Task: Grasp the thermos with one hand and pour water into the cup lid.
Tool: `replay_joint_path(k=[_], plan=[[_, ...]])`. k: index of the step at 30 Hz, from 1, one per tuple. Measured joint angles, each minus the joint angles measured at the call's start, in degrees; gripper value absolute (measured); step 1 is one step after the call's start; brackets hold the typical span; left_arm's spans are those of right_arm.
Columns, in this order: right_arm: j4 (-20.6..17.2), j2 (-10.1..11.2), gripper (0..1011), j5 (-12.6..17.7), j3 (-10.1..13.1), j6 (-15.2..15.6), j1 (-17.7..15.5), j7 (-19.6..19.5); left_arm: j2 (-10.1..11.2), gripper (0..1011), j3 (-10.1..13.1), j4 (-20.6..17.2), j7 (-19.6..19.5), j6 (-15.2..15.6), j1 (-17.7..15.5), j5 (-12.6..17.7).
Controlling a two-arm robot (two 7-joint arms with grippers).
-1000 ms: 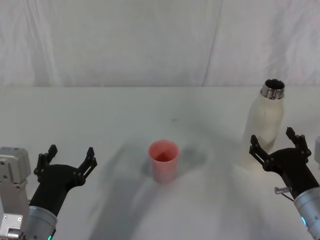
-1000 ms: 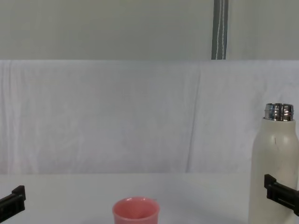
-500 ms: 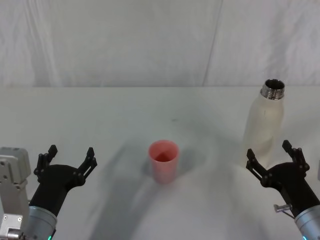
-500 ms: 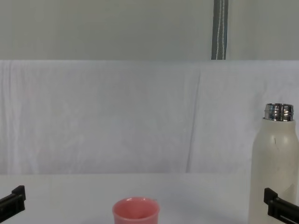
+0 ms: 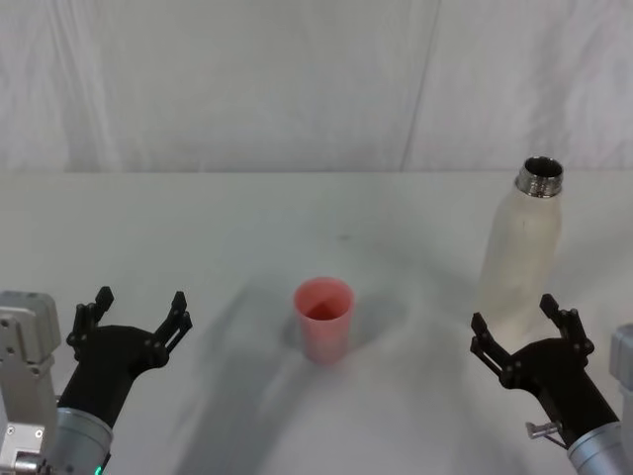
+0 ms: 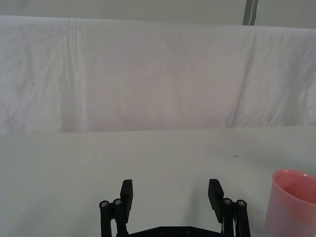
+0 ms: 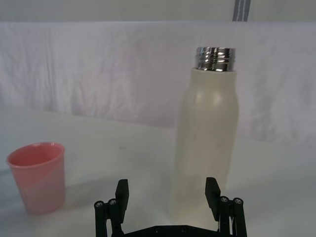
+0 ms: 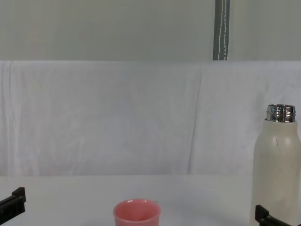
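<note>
Hovering low in the lower right of the head view, the right gripper is shown with its jaws spread wide and nothing held between them. Just beyond its fingertips, in the right part of the frame, the thermos is seen standing upright on the table, its steel neck uncapped. In the right wrist view the bottle is framed between the two black fingers, and no contact with its wall can be seen. The cup lid is placed at the lower centre of the head view, upright and well apart from the bottle; it appears at the lower left of the right wrist view and at the bottom centre of the chest view. The left gripper is held at the lower left of the head view, likewise spread and empty, beside the cup lid.

The bottle wall is judged to be stiff, smooth and probably slippery, and a filled bottle is expected to be heavy and top-heavy when tilted. A hold around the straight body, at about mid-height and below the rounded shoulder, is therefore advised, so that a firm squeeze can be applied without sliding. The cup lid is judged to be light and easily toppled.
</note>
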Motion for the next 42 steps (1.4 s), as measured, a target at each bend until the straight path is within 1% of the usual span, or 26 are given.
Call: replay_joint_path(k=[15,18,42], plan=[[2.6,-0.1,1000,-0.8,-2.2,0.2,2.0,0.7,0.0,1001,0.0,0.0,0.0,0.0,0.0,0.0],[3.2,-0.1,1000,-0.8,-2.3,0.1,2.3,0.7,0.0,1001,0.0,0.0,0.0,0.0,0.0,0.0],[3.0,-0.1,1000,-0.9,-2.3,0.2,2.2,0.7,0.0,1001,0.0,0.0,0.0,0.0,0.0,0.0]])
